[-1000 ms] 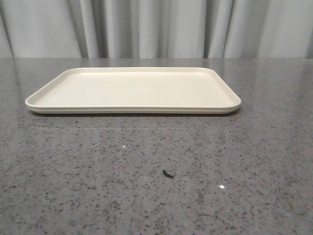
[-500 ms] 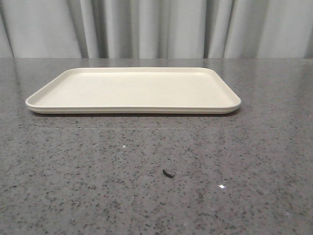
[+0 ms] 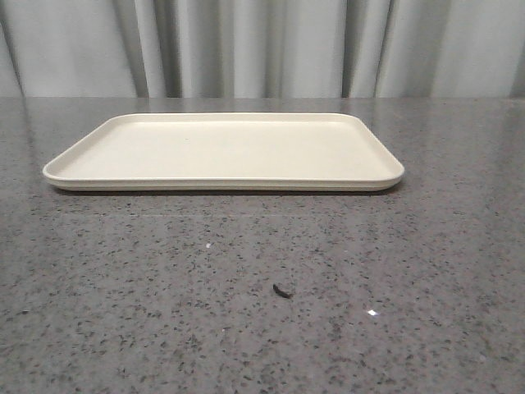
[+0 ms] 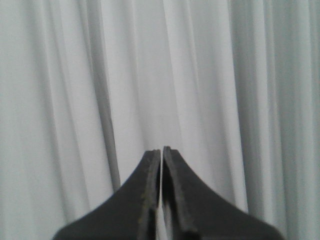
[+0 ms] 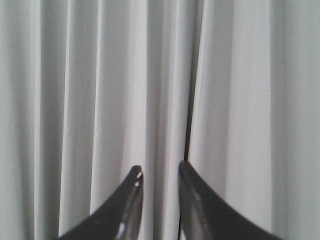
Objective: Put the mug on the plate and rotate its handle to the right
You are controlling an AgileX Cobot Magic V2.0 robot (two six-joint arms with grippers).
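The plate [image 3: 221, 152], a large flat cream tray with a low rim, lies on the grey speckled table in the front view, a little left of centre. Nothing stands on it. The mug and its handle are out of view in every frame. Neither arm shows in the front view. My left gripper [image 4: 162, 150] is shut and empty, its black fingers pointing at the white curtain. My right gripper [image 5: 159, 170] is open by a small gap and empty, also facing the curtain.
A small dark speck [image 3: 283, 290] lies on the table in front of the plate. A white pleated curtain [image 3: 262, 45] hangs behind the table's far edge.
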